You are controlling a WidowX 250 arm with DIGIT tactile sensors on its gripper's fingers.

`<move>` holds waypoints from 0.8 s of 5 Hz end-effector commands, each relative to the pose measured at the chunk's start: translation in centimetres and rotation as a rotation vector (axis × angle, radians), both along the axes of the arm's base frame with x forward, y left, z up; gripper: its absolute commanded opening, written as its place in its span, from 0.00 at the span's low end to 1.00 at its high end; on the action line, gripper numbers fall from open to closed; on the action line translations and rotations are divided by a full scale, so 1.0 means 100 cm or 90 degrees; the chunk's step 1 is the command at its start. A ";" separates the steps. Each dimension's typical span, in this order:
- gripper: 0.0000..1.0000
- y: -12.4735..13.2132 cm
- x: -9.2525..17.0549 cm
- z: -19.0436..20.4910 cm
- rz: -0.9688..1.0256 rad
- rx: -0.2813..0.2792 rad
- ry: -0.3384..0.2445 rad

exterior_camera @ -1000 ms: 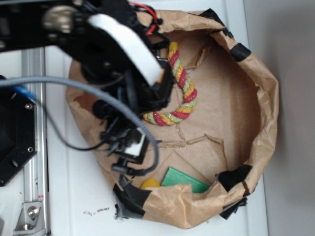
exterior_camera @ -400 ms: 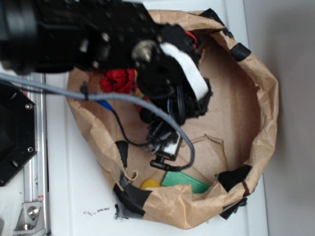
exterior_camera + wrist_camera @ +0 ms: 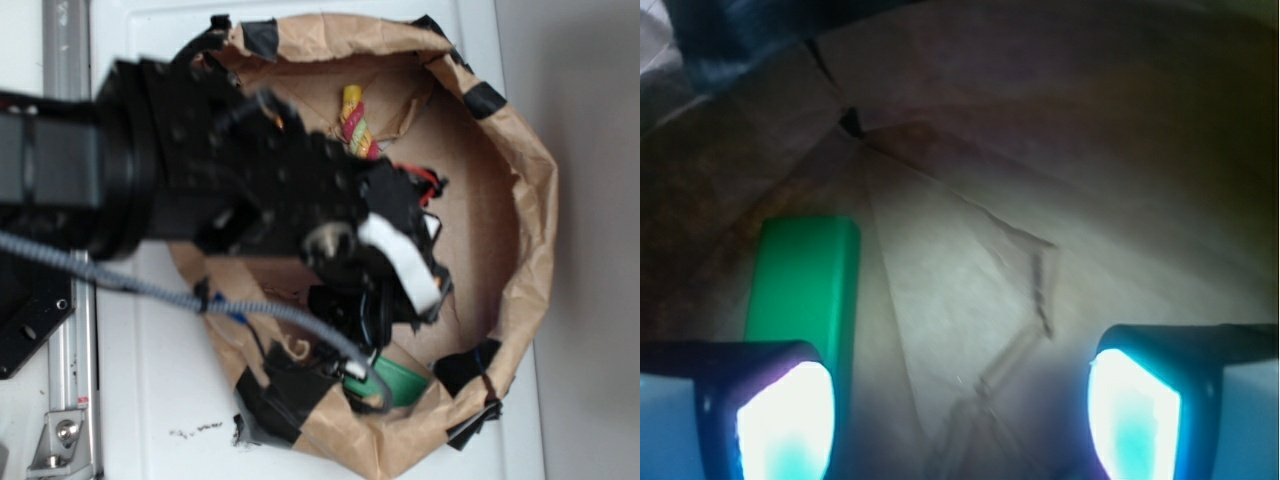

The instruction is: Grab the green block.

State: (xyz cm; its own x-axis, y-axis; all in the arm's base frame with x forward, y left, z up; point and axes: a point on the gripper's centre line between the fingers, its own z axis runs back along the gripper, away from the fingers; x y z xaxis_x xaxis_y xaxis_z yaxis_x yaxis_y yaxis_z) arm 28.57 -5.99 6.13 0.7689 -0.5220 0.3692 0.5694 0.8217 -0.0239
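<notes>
Clearly the grab is not yet made — the gripper (image 3: pixel 960 400) hangs low inside the brown paper bag (image 3: pixel 525 190) with its fingers (image 3: pixel 785 410) spread wide and nothing between them. One green block (image 3: pixel 805 285) lies on the bag floor at about nine o'clock in the wrist view, off-centre, its near end running down beside the left-hand finger rather than into the gap. In the exterior view it shows at roughly five o'clock, near the taped rim. What seems left: centre, lower, close. One twisted rope (image 3: pixel 355 122) peeks out at twelve o'clock; one block, one rope — no ball is visible.
</notes>
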 end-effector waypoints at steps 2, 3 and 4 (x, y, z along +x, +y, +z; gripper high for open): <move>1.00 -0.045 -0.013 -0.013 -0.070 0.007 -0.016; 1.00 -0.047 -0.016 -0.012 -0.072 0.002 -0.015; 1.00 -0.047 -0.021 -0.018 -0.081 -0.019 -0.004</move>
